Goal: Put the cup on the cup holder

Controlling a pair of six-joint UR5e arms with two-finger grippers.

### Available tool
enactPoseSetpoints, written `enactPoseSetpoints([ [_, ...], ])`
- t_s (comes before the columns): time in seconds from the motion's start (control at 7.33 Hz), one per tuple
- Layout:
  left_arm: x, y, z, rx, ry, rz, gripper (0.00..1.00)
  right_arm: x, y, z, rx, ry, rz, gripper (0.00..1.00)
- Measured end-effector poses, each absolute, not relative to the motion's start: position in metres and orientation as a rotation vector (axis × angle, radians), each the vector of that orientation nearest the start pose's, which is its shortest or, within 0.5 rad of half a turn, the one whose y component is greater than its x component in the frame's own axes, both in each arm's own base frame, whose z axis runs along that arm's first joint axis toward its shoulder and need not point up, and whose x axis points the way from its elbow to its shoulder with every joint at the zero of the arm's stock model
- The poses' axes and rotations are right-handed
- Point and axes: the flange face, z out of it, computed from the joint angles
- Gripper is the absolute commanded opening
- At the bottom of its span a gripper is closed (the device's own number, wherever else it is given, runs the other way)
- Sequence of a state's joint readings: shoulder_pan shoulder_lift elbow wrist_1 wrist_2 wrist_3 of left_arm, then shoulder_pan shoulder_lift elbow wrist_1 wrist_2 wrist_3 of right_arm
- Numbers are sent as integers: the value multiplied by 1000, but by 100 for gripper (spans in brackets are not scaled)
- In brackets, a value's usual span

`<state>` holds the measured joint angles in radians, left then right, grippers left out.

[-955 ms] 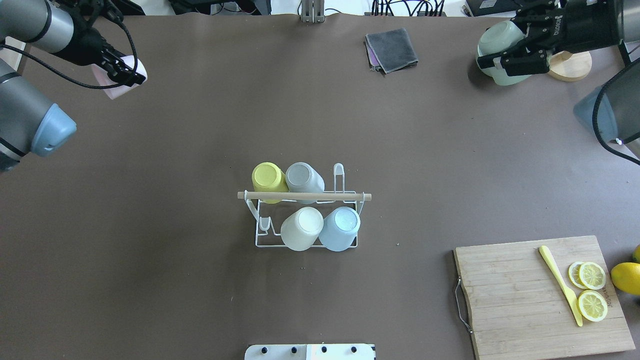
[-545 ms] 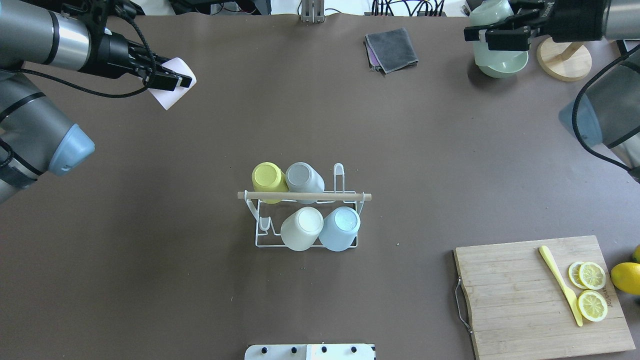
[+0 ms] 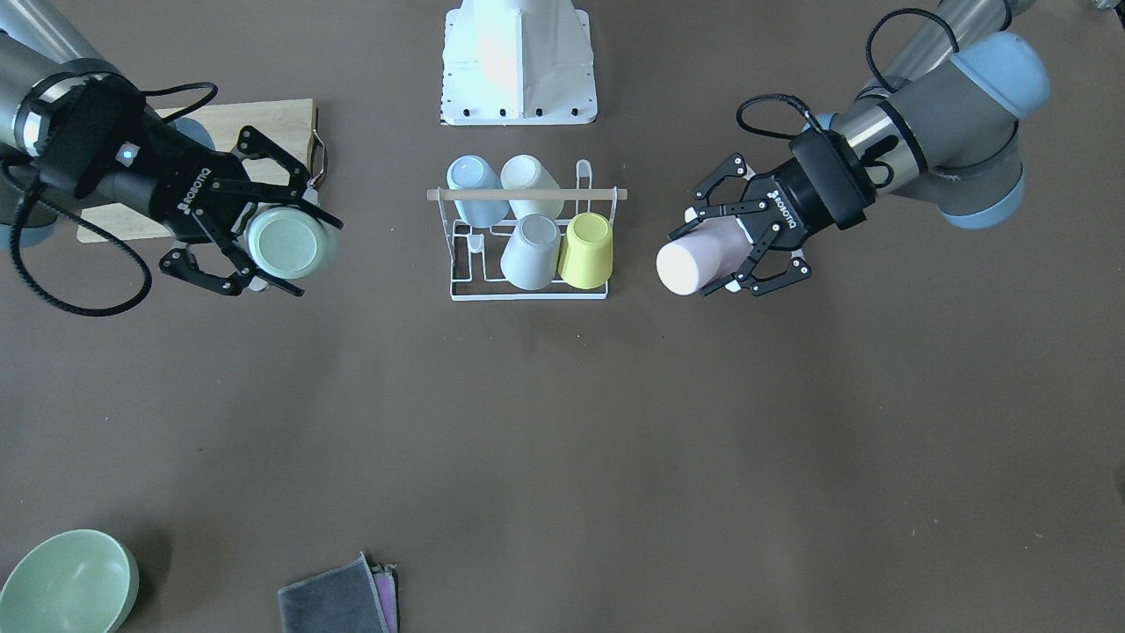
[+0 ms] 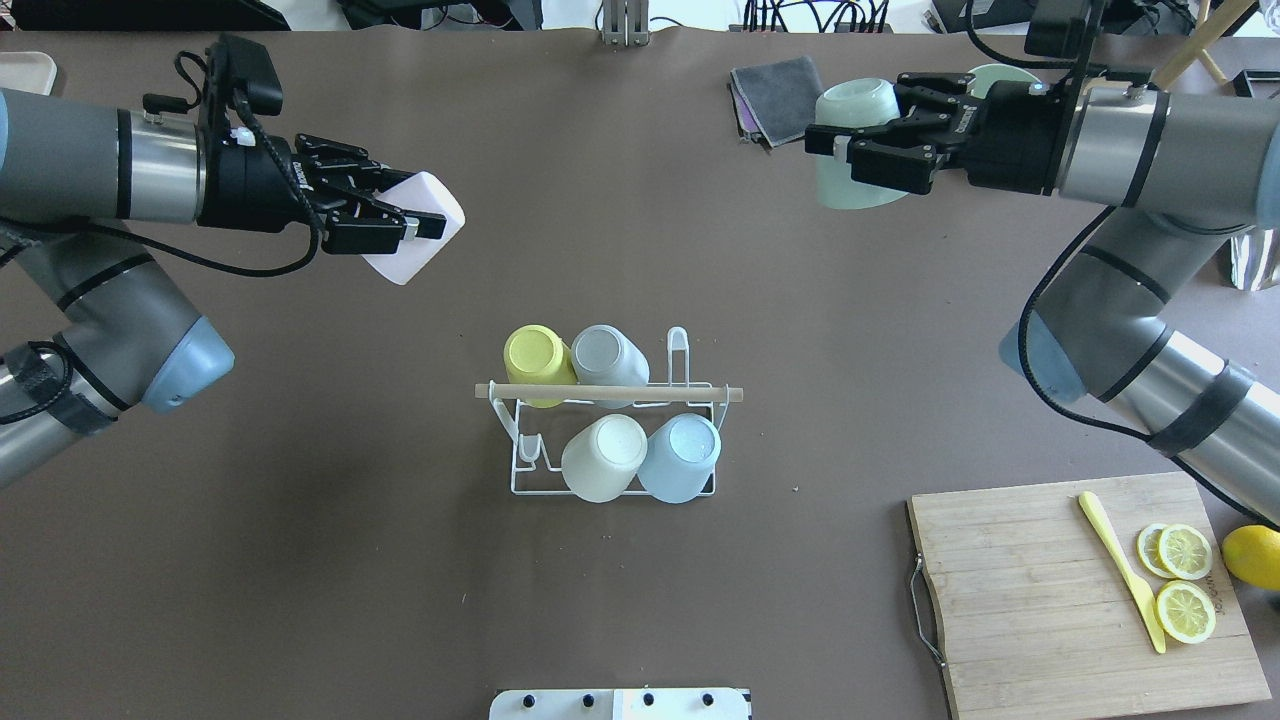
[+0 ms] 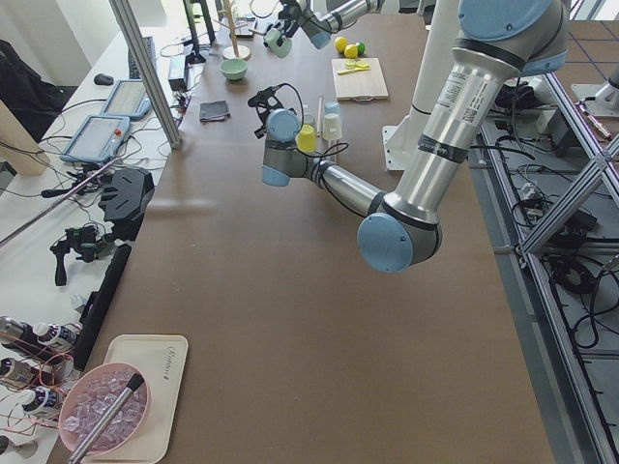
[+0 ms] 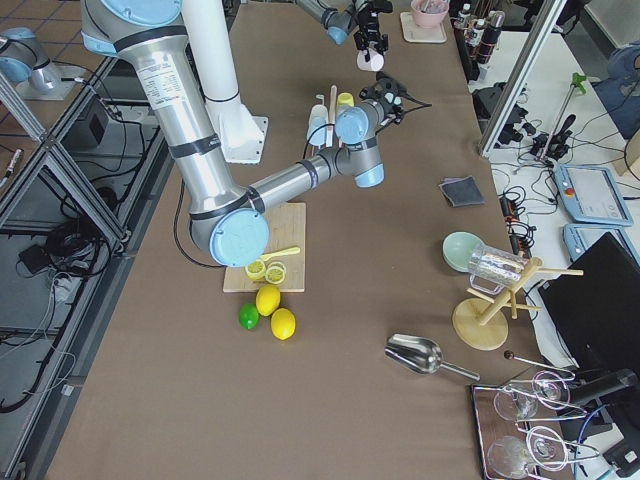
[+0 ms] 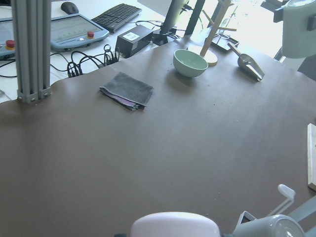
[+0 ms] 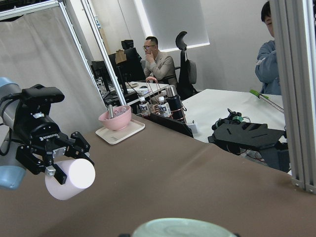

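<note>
The white wire cup holder (image 4: 700, 393) with a wooden rod handle stands mid-table and also shows in the front view (image 3: 527, 194). Several cups sit upside down on it: yellow (image 4: 535, 358), grey (image 4: 605, 356), cream (image 4: 603, 458), light blue (image 4: 680, 458). One peg at its back right (image 4: 677, 345) and one at its front left (image 4: 528, 450) are bare. My left gripper (image 4: 425, 220) is shut on a pink cup (image 4: 412, 245), held in the air left of and behind the holder. My right gripper (image 4: 835, 150) is shut on a pale green cup (image 4: 850, 105), in the air at the back right.
A folded grey cloth (image 4: 780, 95) lies at the back, next to the right gripper. A green bowl (image 3: 66, 580) sits to the right of it. A wooden cutting board (image 4: 1040, 590) with lemon slices and a yellow knife lies front right. A white box (image 4: 620, 703) is at the near edge.
Both arms have swung inward toward the table's middle. The left gripper carried the pink cup right; the right gripper carried the green cup left, away from the bowl.
</note>
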<state>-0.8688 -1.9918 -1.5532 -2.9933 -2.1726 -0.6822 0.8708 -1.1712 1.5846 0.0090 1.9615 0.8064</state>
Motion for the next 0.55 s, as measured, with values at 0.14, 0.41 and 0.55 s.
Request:
enactPoseSetpoints([
  [0.14,321,-487,279,1185,1492,539,0,-315,-485,254,1268,-1558,-326,0],
  [0.41,340,-455,272,1348,1567,410,0,-354,-472,232,1295,-1553,-361,0],
  [0.55,360,-431,261,1398,1605,336,0,-374,-464,227,1302,-1533,-372,0],
])
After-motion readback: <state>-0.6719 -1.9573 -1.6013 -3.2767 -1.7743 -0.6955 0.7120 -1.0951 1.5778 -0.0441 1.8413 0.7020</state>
